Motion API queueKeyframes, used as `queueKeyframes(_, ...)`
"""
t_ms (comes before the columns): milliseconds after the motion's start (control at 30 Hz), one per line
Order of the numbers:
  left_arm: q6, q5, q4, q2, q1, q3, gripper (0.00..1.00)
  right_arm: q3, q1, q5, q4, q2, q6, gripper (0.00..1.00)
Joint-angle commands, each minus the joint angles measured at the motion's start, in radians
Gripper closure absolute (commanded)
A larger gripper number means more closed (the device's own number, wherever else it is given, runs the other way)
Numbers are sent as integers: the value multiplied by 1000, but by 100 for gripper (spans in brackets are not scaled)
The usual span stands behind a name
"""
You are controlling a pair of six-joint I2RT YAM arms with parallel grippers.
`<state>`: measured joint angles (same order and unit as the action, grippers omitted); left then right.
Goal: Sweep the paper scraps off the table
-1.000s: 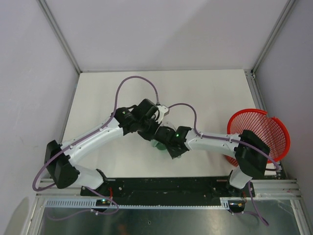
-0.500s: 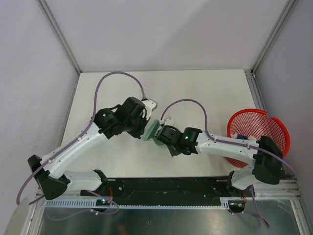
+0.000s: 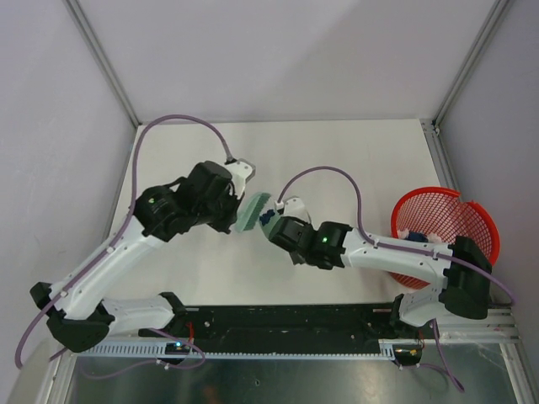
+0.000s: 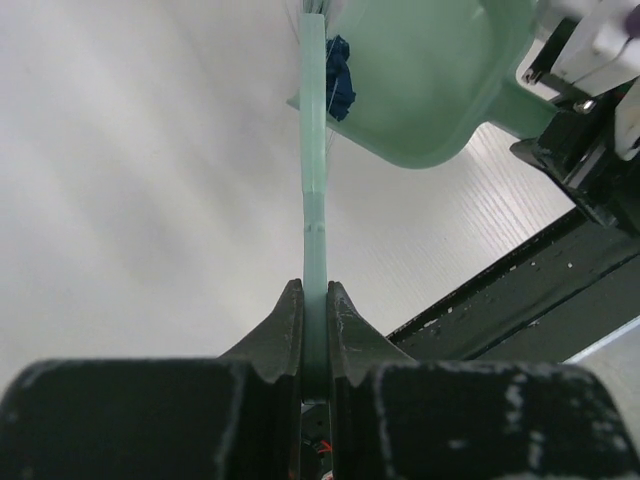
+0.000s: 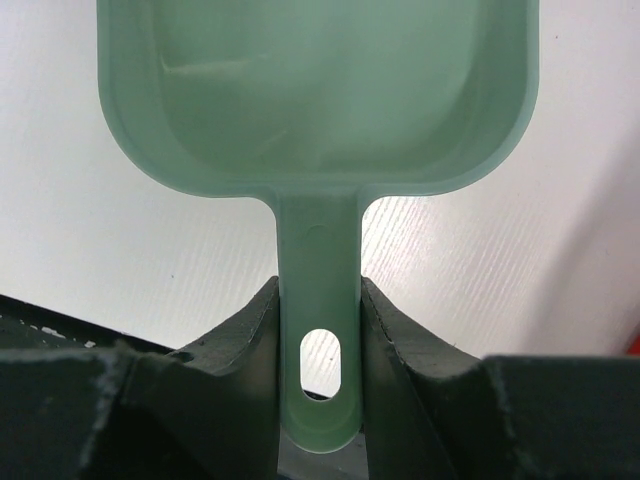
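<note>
My left gripper (image 3: 236, 202) is shut on the handle of the pale green brush (image 3: 251, 212). In the left wrist view the brush (image 4: 314, 150) is edge-on between the jaws (image 4: 315, 300). A dark blue paper scrap (image 4: 339, 85) sits inside the mouth of the pale green dustpan (image 4: 430, 80). My right gripper (image 5: 318, 300) is shut on the handle of the dustpan (image 5: 310, 90), whose visible inside shows no scraps in the right wrist view. In the top view the dustpan (image 3: 269, 225) is mid-table with the scrap (image 3: 269, 217) in it, and the brush is lifted clear. The table (image 3: 354, 151) is white.
A red mesh basket (image 3: 455, 220) stands at the table's right edge, beside the right arm's base. A black rail (image 3: 286, 320) runs along the near edge. Metal frame posts (image 3: 101, 59) rise at the back corners. Purple cables loop above both arms.
My left arm has swung left and back, taking the brush along. My right gripper has risen with the dustpan. Brush and dustpan are now apart.
</note>
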<state>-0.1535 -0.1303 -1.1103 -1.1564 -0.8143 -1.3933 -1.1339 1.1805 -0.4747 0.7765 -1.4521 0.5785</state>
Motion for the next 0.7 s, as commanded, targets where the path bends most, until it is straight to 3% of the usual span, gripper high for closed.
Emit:
queueKeyframes(0,-23,-75,-38,72,7,-110,100,-32,28,-97,-58,-10,33,100)
queueKeyframes(367,-56,-350,-85,165,50,-182,98,-32,91,-167,-86,8,51,100)
queueKeyframes(667,-65,-430,10,236,119,-3,100,-32,94,-161,-7,150,101,100)
